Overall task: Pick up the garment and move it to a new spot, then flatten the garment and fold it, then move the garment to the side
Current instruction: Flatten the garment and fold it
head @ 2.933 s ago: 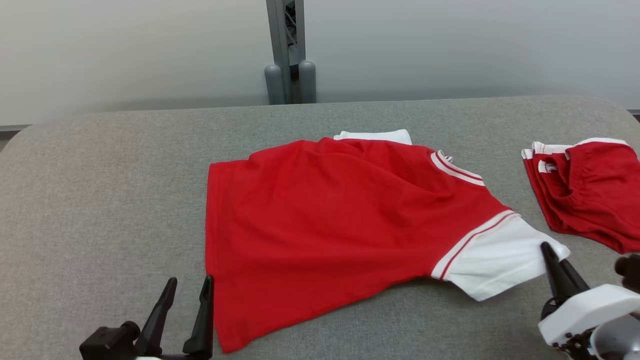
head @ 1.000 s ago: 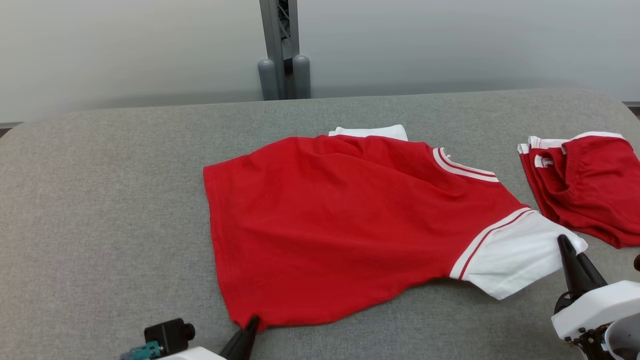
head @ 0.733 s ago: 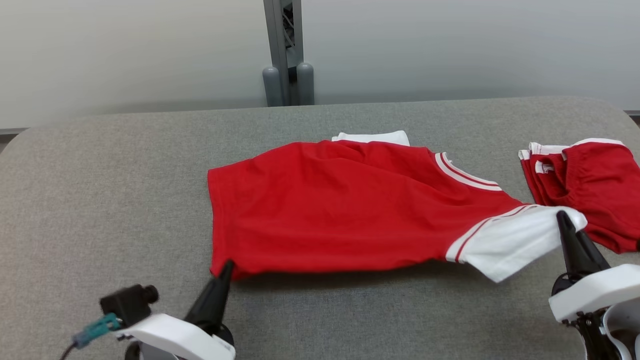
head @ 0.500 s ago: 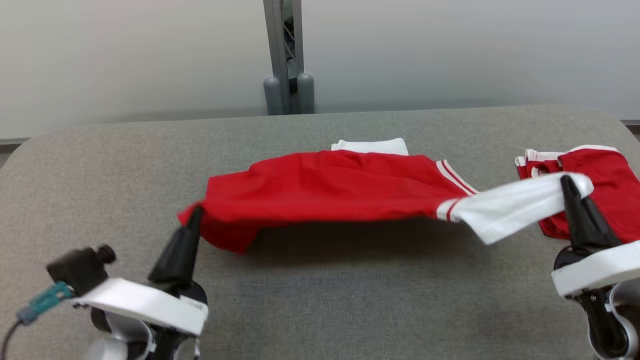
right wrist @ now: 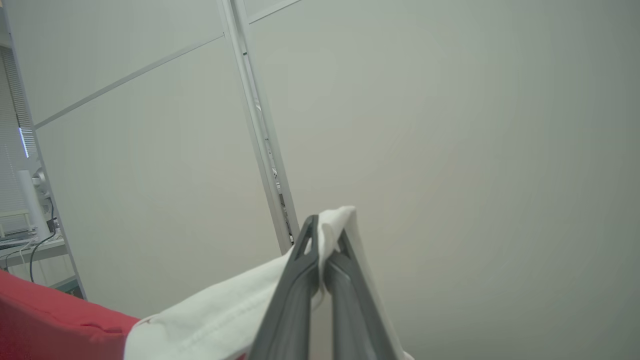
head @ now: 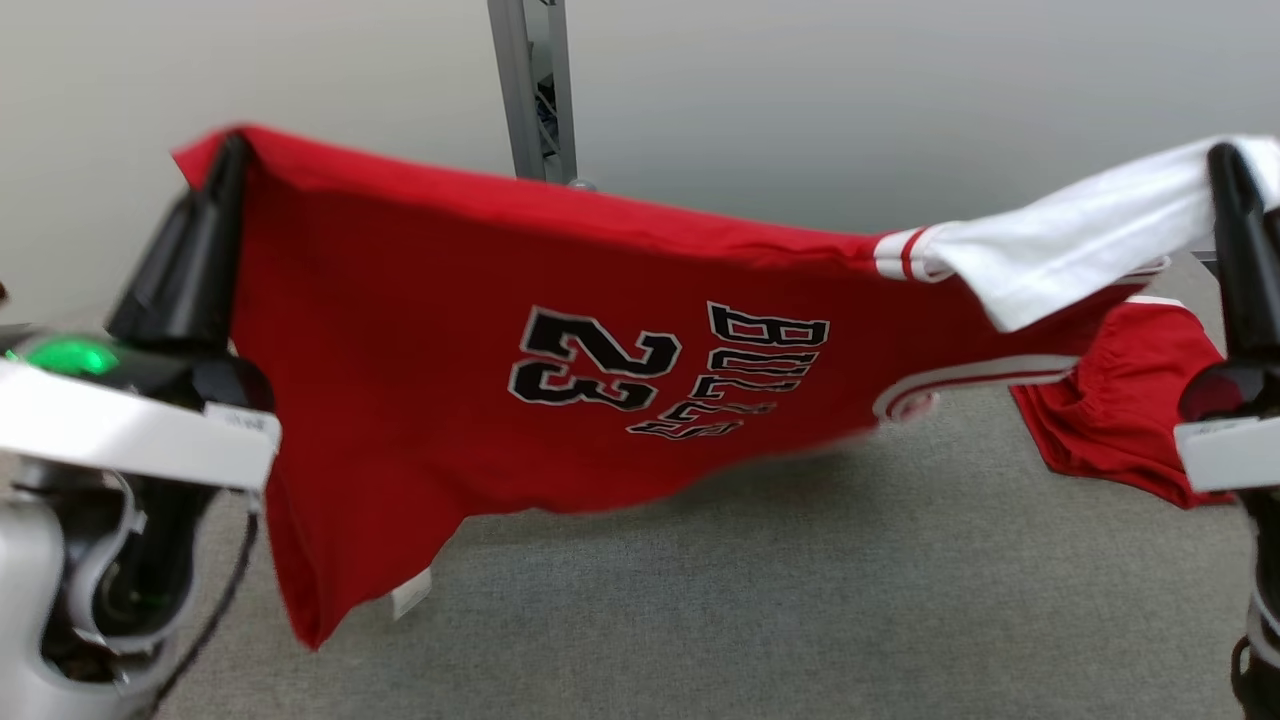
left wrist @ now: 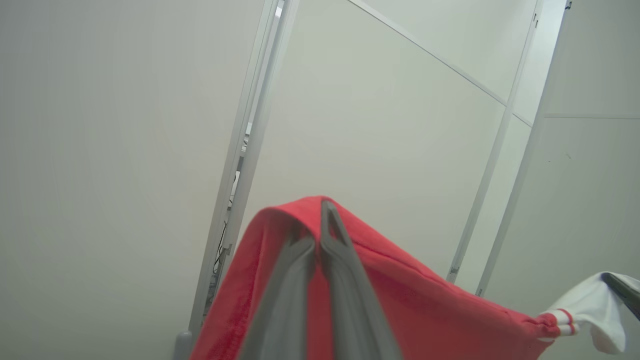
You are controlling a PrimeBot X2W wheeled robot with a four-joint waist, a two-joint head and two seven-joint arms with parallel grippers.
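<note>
The garment (head: pixel 430 330) is a red jersey with white sleeves and black "23" lettering, hanging stretched in the air above the grey table (head: pixel 760 590). My left gripper (head: pixel 235 150) is shut on its red hem corner at the upper left; the left wrist view shows the fingers (left wrist: pixel 330 250) pinching red cloth (left wrist: pixel 400 300). My right gripper (head: pixel 1222 160) is shut on the white sleeve (head: pixel 1080 240) at the upper right; in the right wrist view the white sleeve (right wrist: pixel 220 315) is clamped between the fingers (right wrist: pixel 310 250). The lower hem dangles close to the table.
A second red-and-white garment (head: pixel 1120 420) lies folded on the table at the right, partly behind the hanging jersey. A grey post (head: pixel 530 90) stands against the pale wall behind the table.
Both grippers have risen from table height, lifting the jersey off the table so that it hangs between them with its printed side facing me. The head camera has also shifted.
</note>
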